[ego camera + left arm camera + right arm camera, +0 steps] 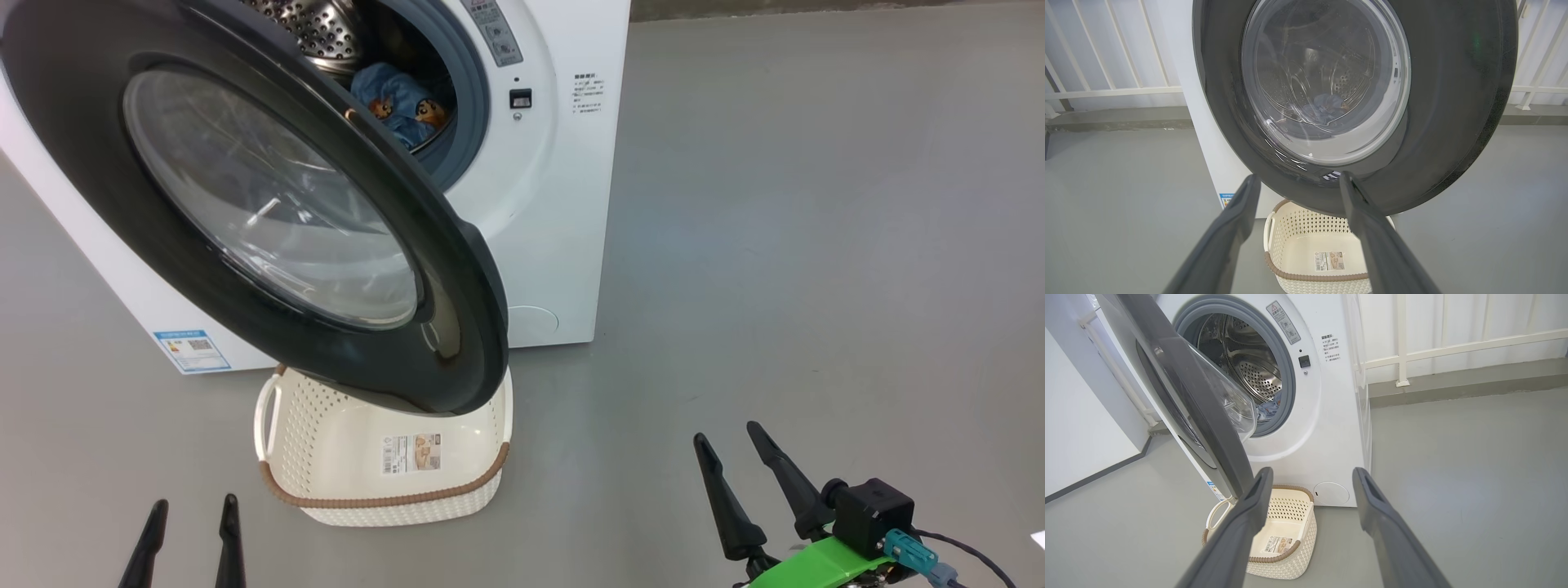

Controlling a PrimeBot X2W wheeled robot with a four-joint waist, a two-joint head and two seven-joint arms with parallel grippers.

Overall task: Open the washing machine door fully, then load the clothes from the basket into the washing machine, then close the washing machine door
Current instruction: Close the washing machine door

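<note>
The washing machine door (269, 204) stands swung partway out from the washing machine (555, 204). Its black rim hangs over the basket (384, 500), which sits on the grey floor (816, 245) just in front of the machine, a paper label (412, 453) showing on its bottom. Behind the door, the clothes (400, 102) lie in the steel drum (322, 28), light blue with orange prints. The left end effector (194, 500) hovers low at the near left, jaws spread wide apart, holding nothing and short of both door and basket. The right end effector (727, 433) hovers to the right of the basket, jaws likewise wide apart, gripping nothing and touching nothing.
</note>
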